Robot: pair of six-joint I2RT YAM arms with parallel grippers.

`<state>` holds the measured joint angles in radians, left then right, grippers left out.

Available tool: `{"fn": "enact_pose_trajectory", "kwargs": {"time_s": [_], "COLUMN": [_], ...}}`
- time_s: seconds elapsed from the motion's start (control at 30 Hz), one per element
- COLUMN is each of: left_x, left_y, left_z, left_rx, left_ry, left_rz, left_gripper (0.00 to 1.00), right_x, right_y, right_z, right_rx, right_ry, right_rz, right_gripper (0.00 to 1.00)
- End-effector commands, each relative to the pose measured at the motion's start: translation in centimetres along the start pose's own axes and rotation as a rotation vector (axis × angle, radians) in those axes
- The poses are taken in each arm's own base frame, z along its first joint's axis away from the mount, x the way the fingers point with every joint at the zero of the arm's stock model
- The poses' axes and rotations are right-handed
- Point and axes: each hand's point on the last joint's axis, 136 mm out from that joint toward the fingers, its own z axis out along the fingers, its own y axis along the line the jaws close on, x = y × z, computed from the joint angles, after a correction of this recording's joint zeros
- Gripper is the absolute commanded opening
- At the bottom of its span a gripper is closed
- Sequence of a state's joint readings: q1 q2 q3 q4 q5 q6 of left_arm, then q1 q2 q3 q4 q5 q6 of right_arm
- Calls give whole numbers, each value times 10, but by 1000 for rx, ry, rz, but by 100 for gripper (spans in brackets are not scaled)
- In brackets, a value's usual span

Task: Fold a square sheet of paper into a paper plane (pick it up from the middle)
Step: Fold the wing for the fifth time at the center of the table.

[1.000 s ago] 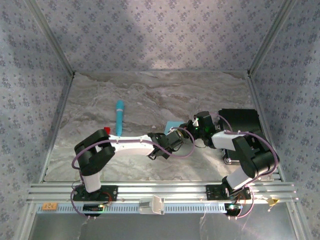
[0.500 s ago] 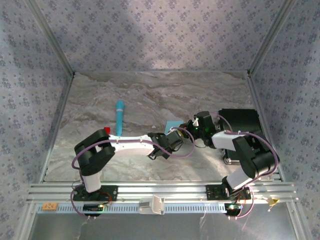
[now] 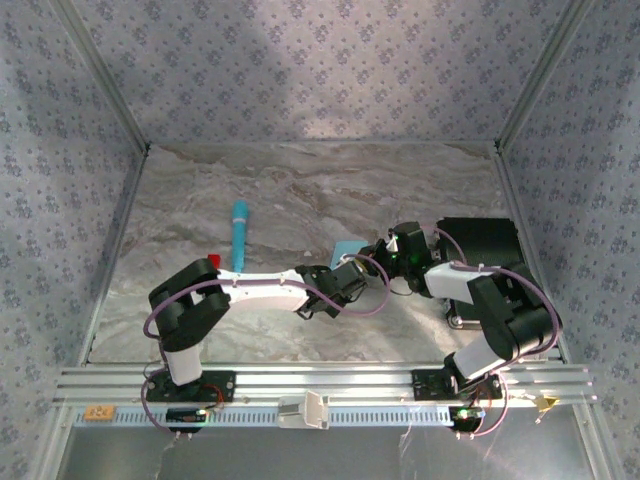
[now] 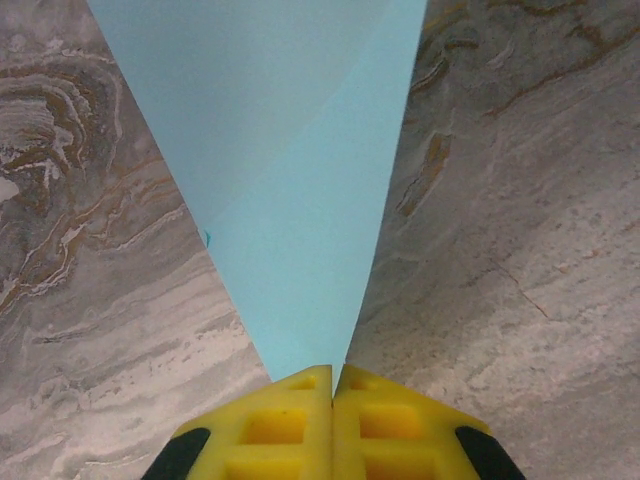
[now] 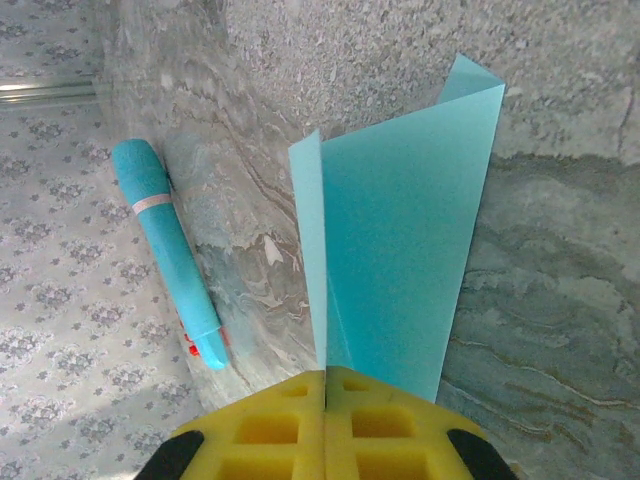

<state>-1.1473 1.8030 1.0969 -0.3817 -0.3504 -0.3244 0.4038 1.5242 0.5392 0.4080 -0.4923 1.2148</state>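
**Item 1, left: turquoise stick** (image 3: 240,233). Slim, rounded and plastic-looking, with a pale band near one end. It is lying flat on the counter (image 3: 300,190), well apart from the work. I am guessing it is waiting there as a creasing aid.

**Item 2: left gripper** (image 4: 332,372). It is reaching in across the middle of the counter. Its yellow, waffle-moulded fingers (image 4: 280,425) are pressing together on the sheet of paper (image 4: 300,200), pinching the narrow end where its two edges are converging.

**Item 3, centre: sheet of paper.** It is sitting between the two grippers. The paper is thin, matte and light cyan, and it is already partly folded. The left wrist view is showing a diagonal overlap of layers. From the right wrist, the sheet (image 5: 400,250) is showing two leaves parting in a shallow V. Under it the stone-patterned counter is running in grey-brown veins. I cannot tell whether the far edge of the sheet is touching the counter.

**Item 4: right gripper** (image 5: 325,375). Its fingers (image 5: 380,425) are the same yellow moulding, and they are clamping together on the near edge of the sheet from the opposite side. As I read it, the two pinches are steadying the flimsy paper so that the next crease can be lined up.

**Item 5, far right: black box** (image 3: 480,240). Flat-topped and dark, it is sitting beside the right arm. Its purpose is not evident.
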Motion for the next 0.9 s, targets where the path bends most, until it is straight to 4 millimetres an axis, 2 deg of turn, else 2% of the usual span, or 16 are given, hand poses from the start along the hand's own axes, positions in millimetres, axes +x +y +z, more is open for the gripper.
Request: {"fn": "enact_pose_trajectory", "kwargs": {"time_s": [0.0, 0.07, 0.2, 0.37, 0.47, 0.63, 0.87], "left_x": [7, 9, 9, 7, 7, 7, 5], "left_y": [-5, -5, -8, -13, -14, -17, -19], "left_z": [6, 8, 8, 11, 13, 15, 19], "left_rx": [29, 56, 145, 285, 343, 432, 580], "left_ry": [31, 41, 40, 46, 50, 70, 105], "left_rz": [-15, -43, -107, -198, -245, -303, -412], "left_gripper": [3, 2, 2, 1, 0, 0, 0], "right_x": [-7, -11, -20, -25, -24, -22, -14], "right_y": [-6, -13, -20, -25, -26, -26, -11], "right_z": [-9, -16, -33, -53, -58, -59, -52], "right_rx": [33, 72, 110, 146, 147, 136, 86], "right_ry": [-36, -56, -95, -137, -145, -141, -111], "right_rz": [-8, -19, -38, -54, -56, -56, -123], "right_gripper": [13, 24, 34, 36, 37, 37, 34]}}
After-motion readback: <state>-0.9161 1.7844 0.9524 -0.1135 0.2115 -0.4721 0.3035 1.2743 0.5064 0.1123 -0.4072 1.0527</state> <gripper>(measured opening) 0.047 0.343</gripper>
